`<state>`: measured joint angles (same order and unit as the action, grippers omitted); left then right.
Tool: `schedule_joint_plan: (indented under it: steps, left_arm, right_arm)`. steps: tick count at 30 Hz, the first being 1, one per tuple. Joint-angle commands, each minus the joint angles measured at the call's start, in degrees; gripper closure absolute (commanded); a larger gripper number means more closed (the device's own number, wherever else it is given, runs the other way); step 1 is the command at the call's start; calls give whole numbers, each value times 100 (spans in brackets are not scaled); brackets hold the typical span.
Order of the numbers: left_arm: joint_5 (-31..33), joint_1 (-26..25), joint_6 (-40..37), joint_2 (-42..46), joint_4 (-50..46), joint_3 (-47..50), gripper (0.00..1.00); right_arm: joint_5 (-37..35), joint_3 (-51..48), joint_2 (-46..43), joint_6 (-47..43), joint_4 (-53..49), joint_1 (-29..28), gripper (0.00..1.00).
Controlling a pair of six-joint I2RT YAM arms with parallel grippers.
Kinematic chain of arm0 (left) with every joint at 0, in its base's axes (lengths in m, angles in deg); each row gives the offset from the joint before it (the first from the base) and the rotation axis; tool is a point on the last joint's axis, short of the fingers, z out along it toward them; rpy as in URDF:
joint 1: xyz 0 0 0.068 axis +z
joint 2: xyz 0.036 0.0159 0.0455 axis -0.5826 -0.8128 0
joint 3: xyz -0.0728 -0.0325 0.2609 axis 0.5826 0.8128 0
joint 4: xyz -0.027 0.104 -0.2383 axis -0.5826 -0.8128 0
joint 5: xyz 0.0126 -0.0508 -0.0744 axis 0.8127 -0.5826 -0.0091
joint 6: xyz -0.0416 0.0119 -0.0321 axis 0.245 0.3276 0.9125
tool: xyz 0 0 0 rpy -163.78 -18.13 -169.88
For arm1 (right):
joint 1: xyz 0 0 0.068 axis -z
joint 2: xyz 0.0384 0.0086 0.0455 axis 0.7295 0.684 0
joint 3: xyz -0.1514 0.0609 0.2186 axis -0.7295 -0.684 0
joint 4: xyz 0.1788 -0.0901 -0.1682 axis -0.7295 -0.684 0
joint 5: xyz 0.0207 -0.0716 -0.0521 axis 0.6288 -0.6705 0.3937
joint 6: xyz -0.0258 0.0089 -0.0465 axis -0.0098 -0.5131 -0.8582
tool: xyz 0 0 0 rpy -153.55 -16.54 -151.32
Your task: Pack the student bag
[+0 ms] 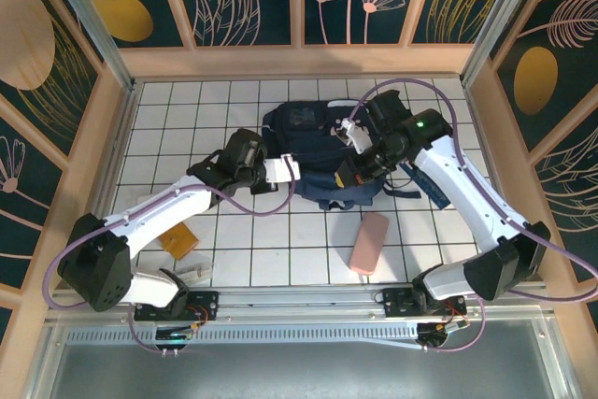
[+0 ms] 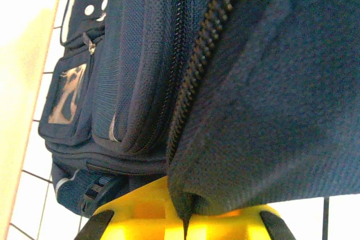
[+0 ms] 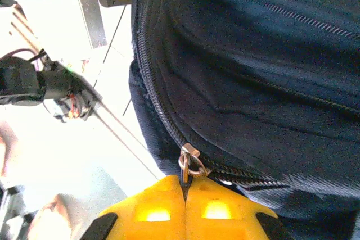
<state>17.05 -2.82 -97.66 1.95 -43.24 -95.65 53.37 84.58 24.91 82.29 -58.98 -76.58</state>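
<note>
The white gridded table [image 1: 168, 109] is taken up at its far middle by the student bag [image 1: 313, 137], which is laid flat between the two arms so that it can be reached from both sides. The left gripper [image 1: 283, 171] is set against the bag's left edge. Its jaws are seen fully closed on a fold of navy fabric beside the zipper teeth [image 2: 194, 66], apparently so that the cloth is held taut. The right gripper [image 1: 350, 175] is placed at the bag's near right edge, and its jaws are closed on the metal zipper pull [image 3: 190, 161], a grip judged to serve for working the zipper along. A pink case [image 1: 369, 243] and a small orange-brown item [image 1: 179, 242] are seen lying on the near tiles, apart from the bag, presumably to be packed.
</note>
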Motion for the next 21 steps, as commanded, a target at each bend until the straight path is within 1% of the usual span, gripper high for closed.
schedule_joint_plan:
  steps: [1, 4, 6, 8, 10, 12, 15, 18, 19, 20, 21]
  left_arm:
    - [574, -161, -148, 230, 686, 184, 100]
    - [413, -180, 20, 181, 864, 227, 100]
    - [362, -221, 308, 113, 912, 125, 100]
    - [263, -276, 670, 39, 923, -51, 100]
    - [86, -357, 1043, -3, 968, -135, 100]
    - [-60, -503, 1236, 7, 1107, -135, 100]
    - [-301, -725, 1376, 57, 1440, 43, 100]
    - [-867, -773, 1689, 196, 1971, 383, 100]
    - [-979, -778, 1746, 281, 2092, 475, 100]
    - [-1033, -794, 1802, 369, 2172, 540, 100]
    - [-1082, -786, 1842, 478, 2189, 587, 100]
  right_arm:
    - [572, 238, 183, 584, -494, 21, 100]
    - [1243, 44, 253, 1173, 122, 1, 100]
    - [1417, -242, 243, 1690, 730, -148, 100]
    - [1420, -543, 232, 2080, 1278, -430, 100]
    - [1280, -826, 233, 2555, 1811, -530, 100]
    - [1122, -974, 288, 2823, 2127, -541, 100]
    - [959, -985, 459, 2879, 2382, -499, 100]
    - [961, -1001, 661, 2612, 2374, -282, 100]
    - [848, -995, 724, 2389, 2261, -205, 100]
    - [578, -940, 796, 2118, 2074, -198, 100]
    - [126, -860, 906, 1811, 1810, -1, 100]
